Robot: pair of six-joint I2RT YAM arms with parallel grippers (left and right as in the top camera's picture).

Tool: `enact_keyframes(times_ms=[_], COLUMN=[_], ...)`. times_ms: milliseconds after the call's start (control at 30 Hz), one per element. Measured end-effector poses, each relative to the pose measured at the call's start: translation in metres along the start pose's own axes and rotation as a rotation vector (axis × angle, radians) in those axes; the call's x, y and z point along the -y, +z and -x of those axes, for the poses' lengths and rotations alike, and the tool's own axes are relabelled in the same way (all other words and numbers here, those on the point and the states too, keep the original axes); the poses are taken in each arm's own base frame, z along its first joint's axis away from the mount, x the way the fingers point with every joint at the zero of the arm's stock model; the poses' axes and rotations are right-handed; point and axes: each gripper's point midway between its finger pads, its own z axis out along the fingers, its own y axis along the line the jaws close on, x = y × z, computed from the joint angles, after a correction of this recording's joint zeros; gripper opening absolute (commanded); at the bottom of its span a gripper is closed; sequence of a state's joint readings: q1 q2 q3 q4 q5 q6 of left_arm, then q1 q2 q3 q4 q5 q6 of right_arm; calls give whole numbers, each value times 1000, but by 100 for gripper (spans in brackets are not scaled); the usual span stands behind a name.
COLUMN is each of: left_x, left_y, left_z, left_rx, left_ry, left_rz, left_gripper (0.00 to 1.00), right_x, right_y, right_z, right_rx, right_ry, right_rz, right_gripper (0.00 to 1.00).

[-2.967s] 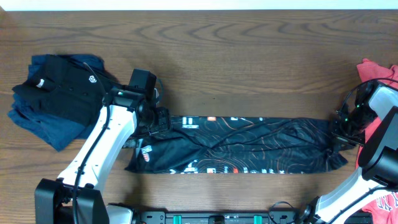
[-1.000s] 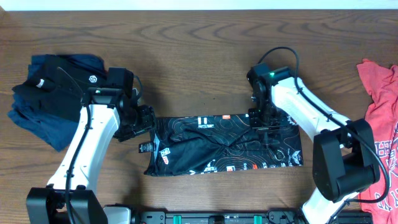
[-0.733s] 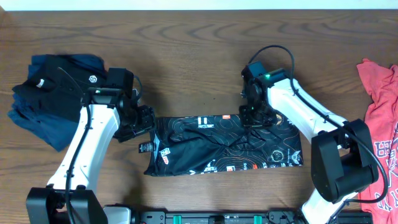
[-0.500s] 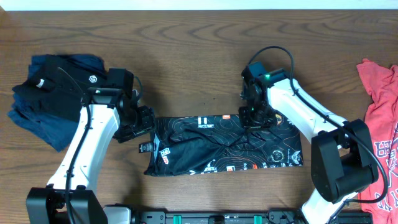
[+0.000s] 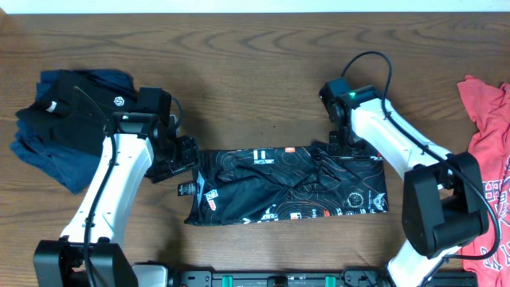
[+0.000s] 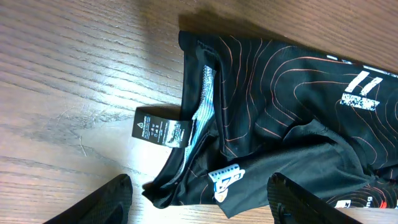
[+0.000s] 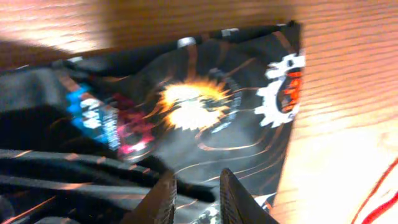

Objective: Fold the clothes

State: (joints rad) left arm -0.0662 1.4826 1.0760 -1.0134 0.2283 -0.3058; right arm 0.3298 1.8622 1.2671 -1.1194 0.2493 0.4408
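Bright, warm light; right wrist view blurred

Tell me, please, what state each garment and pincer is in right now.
jersey: folded into a band, lying on the table.
left pincer: open, empty, over the jersey's left end.
right pincer: fingers close together, blurred; grip unclear.
black polo: folded, atop a blue garment.
red T-shirt: unfolded, at the table's right edge.

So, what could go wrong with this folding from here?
The jersey lies rumpled at its left end, its care label sticking out near the open left fingers; another fold may lock in creases. The right fingers sit narrow over the upper right edge; if cloth is caught, moving off might pull the layer open.
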Motion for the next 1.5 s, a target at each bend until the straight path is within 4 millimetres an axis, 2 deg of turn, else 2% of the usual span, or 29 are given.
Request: enact_keyframes(times_ms=[200, 367, 567, 767, 933, 1100, 1133, 1200, 1333, 1500], left_x=[0, 0, 0, 0, 0, 0, 0, 0, 0, 0], left_y=[0, 0, 0, 0, 0, 0, 0, 0, 0, 0], left_z=[0, 0, 0, 0, 0, 0, 0, 0, 0, 1], left_rx=[0, 0, 0, 0, 0, 0, 0, 0, 0, 4], left_ry=[4, 11, 14, 14, 14, 14, 14, 15, 15, 16], left_rz=[0, 0, 0, 0, 0, 0, 0, 0, 0, -1], left_gripper=[72, 71, 71, 71, 71, 72, 72, 72, 72, 72], right_x=[14, 6, -19, -59, -79, -90, -92, -95, -93, -83], right_y=[25, 36, 32, 19, 7, 2, 1, 1, -2, -18], right_z=[-15, -31, -44, -66, -78, -77, -77, -72, -49, -10], right_rx=[-46, -95, -137, -184, -197, -169, -163, -137, -36, 135], right_ry=[5, -65, -215, -439, -555, -606, -615, -625, -589, -486], right_rz=[-34, 15, 131, 363, 508, 584, 596, 604, 549, 454], right_gripper=[20, 19, 18, 19, 19, 18, 15, 15, 15, 15])
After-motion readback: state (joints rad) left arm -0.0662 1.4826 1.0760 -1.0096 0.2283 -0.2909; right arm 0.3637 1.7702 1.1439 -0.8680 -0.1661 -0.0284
